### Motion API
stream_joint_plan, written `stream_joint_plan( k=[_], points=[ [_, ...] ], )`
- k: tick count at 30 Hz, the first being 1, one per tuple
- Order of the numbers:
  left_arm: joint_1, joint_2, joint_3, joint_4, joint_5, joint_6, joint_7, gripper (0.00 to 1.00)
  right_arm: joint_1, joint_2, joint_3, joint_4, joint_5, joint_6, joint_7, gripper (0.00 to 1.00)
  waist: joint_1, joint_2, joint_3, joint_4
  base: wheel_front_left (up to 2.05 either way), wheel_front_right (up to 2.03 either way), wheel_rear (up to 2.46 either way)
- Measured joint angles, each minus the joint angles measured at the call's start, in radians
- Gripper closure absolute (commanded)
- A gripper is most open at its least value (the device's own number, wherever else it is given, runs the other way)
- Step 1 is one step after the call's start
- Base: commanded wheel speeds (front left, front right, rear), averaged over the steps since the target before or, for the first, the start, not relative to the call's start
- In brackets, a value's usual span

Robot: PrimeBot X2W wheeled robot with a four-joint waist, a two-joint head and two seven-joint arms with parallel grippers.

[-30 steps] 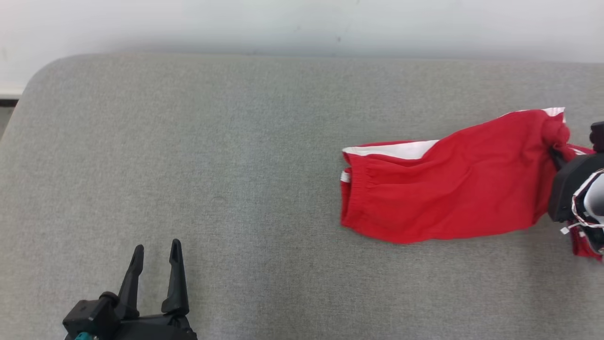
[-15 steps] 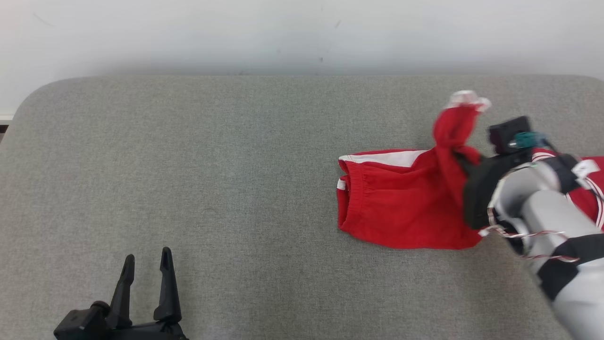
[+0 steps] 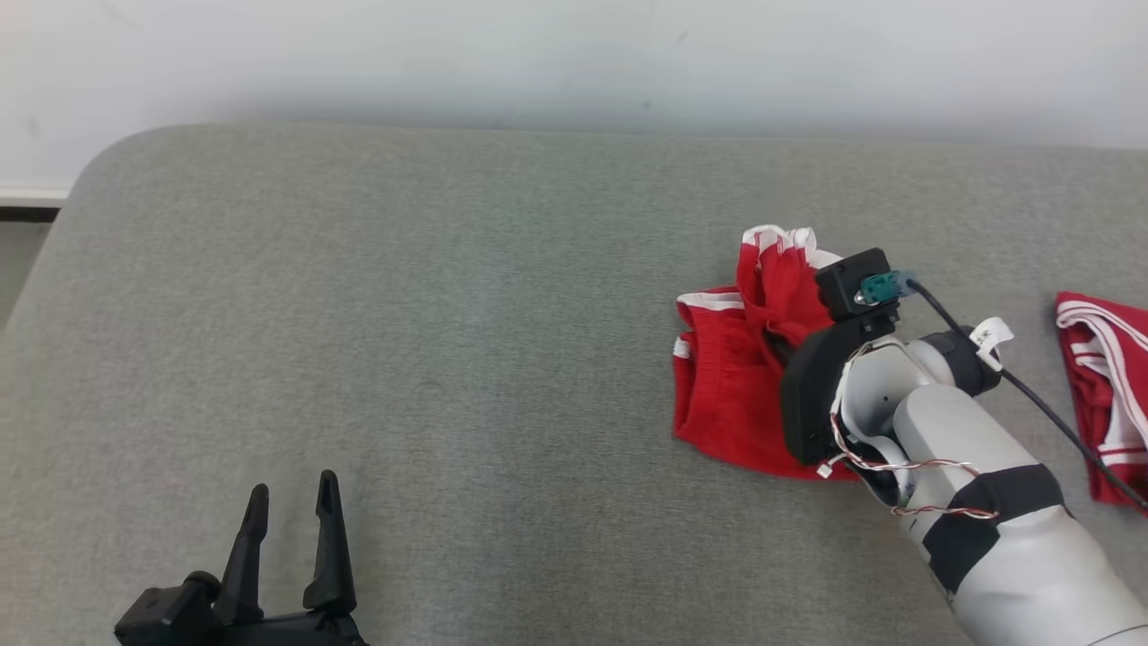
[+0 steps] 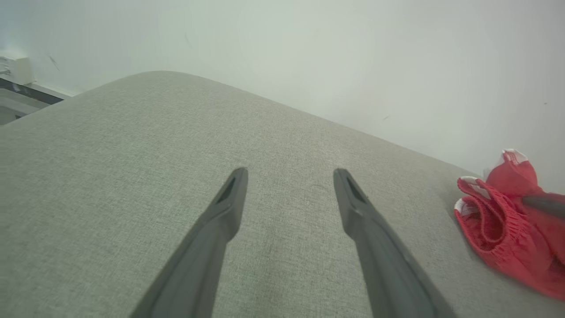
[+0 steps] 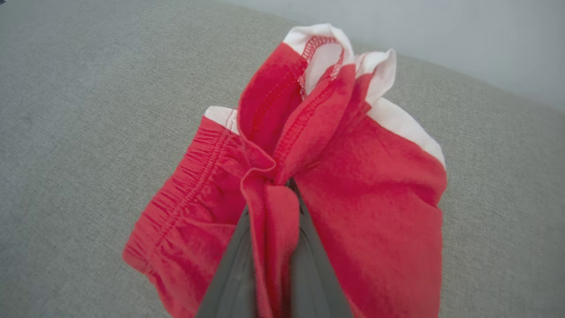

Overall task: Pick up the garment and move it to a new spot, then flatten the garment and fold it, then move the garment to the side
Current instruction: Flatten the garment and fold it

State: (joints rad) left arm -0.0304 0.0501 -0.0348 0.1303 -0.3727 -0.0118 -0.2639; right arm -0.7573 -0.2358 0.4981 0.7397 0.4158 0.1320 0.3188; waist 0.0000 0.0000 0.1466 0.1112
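Right end effector (image 3: 778, 339) is clamped shut on a bunched fold of the garment (image 3: 722, 404), red shorts with white trim. The pinched hem stands raised above the elastic waistband. The rest of the garment lies on the grey fabric-covered bench (image 3: 448, 314), right of centre. Left end effector (image 3: 294, 484) stands open at the near left of the bench, well apart from the garment. Another red-and-white cloth (image 3: 1108, 386) lies at the far right.

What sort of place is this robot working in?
Probably a plain indoor test room: a grey padded surface like a bed, a bare white wall behind it, red shorts on it.
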Motion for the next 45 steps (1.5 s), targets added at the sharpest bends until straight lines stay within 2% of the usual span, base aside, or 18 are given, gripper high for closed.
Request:
stream_joint_plan(
  k=[2, 3, 4, 8, 13, 18, 25, 26, 27, 33, 38, 45],
  points=[
    [-0.001, 0.0, -0.004, 0.0, -0.001, 0.002, 0.0, 0.0, 0.0, 0.013, -0.006, 0.016, -0.011, 0.0, 0.013, 1.0, 0.0, 0.0001, 0.001, 0.012, 0.0, 0.0, 0.0],
    [-0.001, 0.0, -0.006, 0.0, -0.001, 0.002, 0.0, 0.0, 0.001, 0.019, -0.01, 0.018, -0.016, 0.0, 0.011, 0.6, 0.0, 0.0, 0.002, 0.017, 0.0, 0.0, 0.0],
    [-0.001, 0.0, -0.006, 0.0, -0.002, 0.002, 0.0, 0.0, 0.001, 0.026, -0.014, 0.017, -0.016, 0.0, 0.004, 0.0, 0.0, 0.0001, 0.002, 0.022, 0.0, 0.0, 0.0],
    [0.001, 0.0, -0.004, 0.001, -0.002, 0.002, 0.0, 0.0, 0.001, 0.055, -0.011, -0.02, 0.014, 0.0, -0.028, 0.0, 0.0001, 0.0001, -0.003, 0.033, 0.0, 0.0, 0.0],
    [0.018, 0.0, 0.0, 0.001, -0.002, 0.003, 0.0, 0.0, 0.017, 0.073, -0.004, -0.139, 0.15, 0.0, -0.074, 0.0, 0.0, 0.0, -0.017, 0.028, 0.0, 0.0, 0.0],
    [0.019, 0.0, 0.0, -0.001, 0.001, 0.003, 0.0, 0.0, 0.029, -0.012, -0.059, -0.167, 0.149, 0.0, -0.116, 0.0, 0.0, 0.0, -0.032, 0.011, 0.0, 0.0, 0.0],
    [0.019, 0.0, -0.012, 0.003, 0.003, -0.004, 0.0, 0.0, 0.111, -0.094, -0.171, -0.085, 0.013, 0.0, -0.167, 0.0, -0.0001, 0.0, -0.047, 0.004, 0.0, 0.0, 0.0],
    [0.019, 0.0, -0.013, 0.002, 0.003, -0.004, 0.0, 0.0, 0.121, -0.1, -0.174, -0.078, -0.011, 0.0, -0.171, 0.13, 0.0, -0.0001, -0.045, 0.004, 0.0, 0.0, 0.0],
    [0.019, 0.0, -0.014, 0.003, 0.003, -0.006, 0.0, 0.0, 0.133, -0.099, -0.185, -0.066, -0.045, 0.0, -0.191, 1.0, 0.0, 0.0, -0.04, 0.005, 0.0, 0.0, 0.0],
    [0.014, 0.0, -0.009, 0.005, 0.003, -0.013, 0.0, 0.0, 0.143, -0.033, -0.168, -0.021, -0.114, 0.0, -0.246, 1.0, 0.0, 0.0, -0.018, 0.01, 0.0, 0.0, 0.0],
    [0.006, 0.0, -0.004, 0.013, 0.003, -0.015, 0.0, 0.0, 0.146, 0.054, -0.07, 0.022, -0.116, 0.0, -0.249, 1.0, 0.0, 0.0, -0.011, 0.02, 0.0, 0.0, 0.0],
    [0.004, 0.0, 0.003, 0.02, 0.003, -0.015, 0.0, 0.0, 0.182, 0.116, 0.083, 0.029, -0.061, 0.0, -0.268, 1.0, 0.0, 0.0, -0.031, 0.023, 0.0, 0.0, 0.0]
  ],
)
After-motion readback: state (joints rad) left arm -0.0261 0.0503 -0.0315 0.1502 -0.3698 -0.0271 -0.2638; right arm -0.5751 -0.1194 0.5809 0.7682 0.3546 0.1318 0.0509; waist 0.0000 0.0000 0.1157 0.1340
